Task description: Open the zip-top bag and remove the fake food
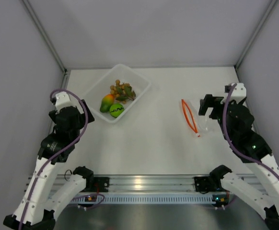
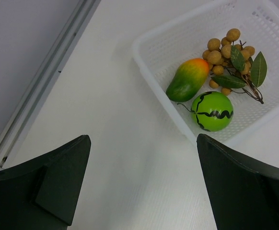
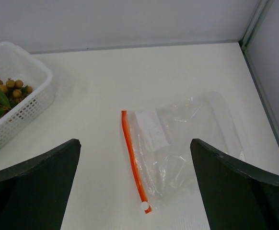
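Observation:
The zip-top bag (image 3: 182,136) lies flat on the white table with nothing inside, its red-orange zip strip (image 3: 133,160) along the left side. My right gripper (image 3: 133,143) hovers open above it, touching nothing. In the top view the bag (image 1: 197,117) sits just left of the right gripper (image 1: 207,109). The fake food rests in a white basket (image 2: 154,81): a tan ball cluster with leaves (image 2: 228,52), a mango (image 2: 187,79) and a green ball (image 2: 212,111). My left gripper (image 2: 142,143) stands open over bare table beside the basket, holding nothing.
The white mesh basket (image 1: 140,82) stands at the back left of the table. Grey walls with metal corner posts (image 1: 51,48) close in the table on three sides. The arm bases sit on a rail (image 1: 144,184) along the near edge.

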Motion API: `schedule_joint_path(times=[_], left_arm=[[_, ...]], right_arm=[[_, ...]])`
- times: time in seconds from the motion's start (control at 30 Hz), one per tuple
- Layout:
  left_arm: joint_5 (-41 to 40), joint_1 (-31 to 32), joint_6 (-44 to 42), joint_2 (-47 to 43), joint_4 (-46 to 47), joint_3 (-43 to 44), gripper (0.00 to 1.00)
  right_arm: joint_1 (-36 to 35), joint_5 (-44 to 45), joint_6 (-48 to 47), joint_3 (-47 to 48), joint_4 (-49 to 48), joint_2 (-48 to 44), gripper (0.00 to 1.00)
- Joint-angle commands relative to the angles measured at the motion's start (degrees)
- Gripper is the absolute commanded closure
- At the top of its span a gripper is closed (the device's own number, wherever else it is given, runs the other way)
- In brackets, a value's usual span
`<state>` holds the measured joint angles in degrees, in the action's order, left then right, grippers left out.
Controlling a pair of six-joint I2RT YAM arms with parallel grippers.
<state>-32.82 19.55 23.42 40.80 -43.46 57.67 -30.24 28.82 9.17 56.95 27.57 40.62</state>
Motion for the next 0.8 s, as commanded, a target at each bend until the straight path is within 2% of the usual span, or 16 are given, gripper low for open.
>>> schedule_joint_path(times=[0.0,0.2,0.43,0.77], left_arm=[[-0.7,-0.4,-0.7,-1.9,3.5,-1.0,0.02],[1.4,-0.4,-1.1,-4.7,4.0,-3.3,0.02],[5.8,-0.5,-2.9,-10.6,7.1,-8.4,0.02],[9.0,-0.4,-4.0,-10.0,8.0,-9.2,0.02]], right_arm=[[0.4,1.7,-0.1,-2.1,4.0,-4.9,0.01],[0.3,4.2,1.0,-6.7,10.0,-12.3,0.01],[0.3,3.8,0.9,-10.5,10.7,-19.2,0.01],[0.3,3.6,0.7,-11.2,10.1,-20.1,0.01]])
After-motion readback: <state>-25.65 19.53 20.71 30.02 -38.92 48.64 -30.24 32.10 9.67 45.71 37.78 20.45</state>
